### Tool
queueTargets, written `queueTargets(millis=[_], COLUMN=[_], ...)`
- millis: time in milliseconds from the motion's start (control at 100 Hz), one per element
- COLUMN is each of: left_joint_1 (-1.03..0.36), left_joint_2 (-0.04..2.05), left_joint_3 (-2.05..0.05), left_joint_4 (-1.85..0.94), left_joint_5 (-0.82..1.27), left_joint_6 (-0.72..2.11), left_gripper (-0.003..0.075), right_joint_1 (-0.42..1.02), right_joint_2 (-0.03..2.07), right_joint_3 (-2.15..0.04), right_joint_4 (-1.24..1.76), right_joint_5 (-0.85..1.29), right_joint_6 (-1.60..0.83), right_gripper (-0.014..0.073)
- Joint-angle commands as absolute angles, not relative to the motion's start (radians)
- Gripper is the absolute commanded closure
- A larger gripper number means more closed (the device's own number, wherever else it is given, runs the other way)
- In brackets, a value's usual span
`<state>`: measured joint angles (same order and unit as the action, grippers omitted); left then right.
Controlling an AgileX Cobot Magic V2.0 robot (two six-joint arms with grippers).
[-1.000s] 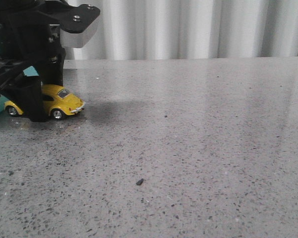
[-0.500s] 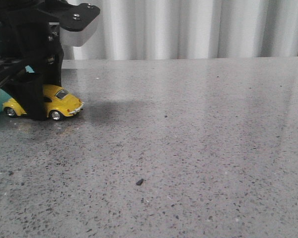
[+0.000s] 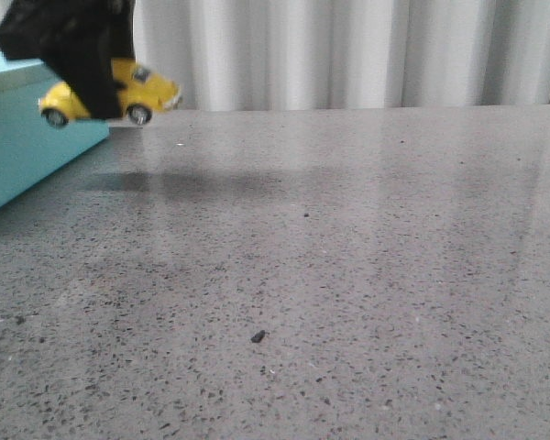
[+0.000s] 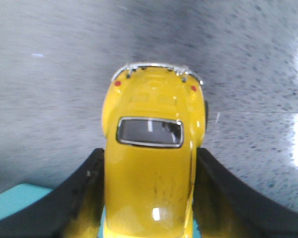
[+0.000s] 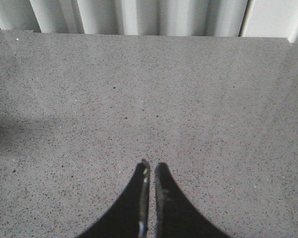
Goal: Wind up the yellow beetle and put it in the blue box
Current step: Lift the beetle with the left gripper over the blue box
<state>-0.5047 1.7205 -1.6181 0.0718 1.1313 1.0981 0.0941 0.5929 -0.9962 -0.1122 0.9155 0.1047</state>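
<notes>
My left gripper (image 3: 93,84) is shut on the yellow beetle (image 3: 147,89) and holds it in the air at the far left, above the table and beside the blue box (image 3: 27,137). In the left wrist view the beetle (image 4: 151,163) sits between both black fingers (image 4: 84,193), roof up, rear bumper pointing away, with a strip of the blue box (image 4: 15,203) below. My right gripper (image 5: 150,168) is shut and empty over bare table; it does not show in the front view.
The grey speckled table (image 3: 348,257) runs to a pleated white curtain (image 3: 348,50) at the back. A small dark crumb (image 3: 257,336) lies near the front middle.
My left gripper has lifted the yellow beetle off the table, from beside the box's base up to the height of the box's top.
</notes>
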Motion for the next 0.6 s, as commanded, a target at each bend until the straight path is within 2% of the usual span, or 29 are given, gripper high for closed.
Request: queueTargets(millis=[0,150,350,590], left_joint_1=[-0.513,-0.513,-0.508,-0.365], left_joint_2=[1.672,1.672,1.659,1.630], left_joint_3=[-1.718,-1.862,-1.979,-1.984], left_joint_4=[0.065,0.080,0.269,0.272], left_joint_5=[1.149,1.224,1.268,1.268], left_joint_6=[1.083,1.010,0.809,0.629], left_gripper=[0.0682,0.0682,0.0682,0.0682], right_joint_1=[0.091,0.091,0.091,0.091], right_joint_2=[0.597,0.597,0.597,0.597], right_joint_3=[-1.018,-1.018,-1.018,-1.018], right_joint_4=[-0.118,-0.118,-0.118,-0.118], right_joint_5=[0.835,0.833,0.831,0.830], right_joint_6=[0.104,0.104,0.104,0.104], right_gripper=[0.0635,0.0635,0.0635,0.0635])
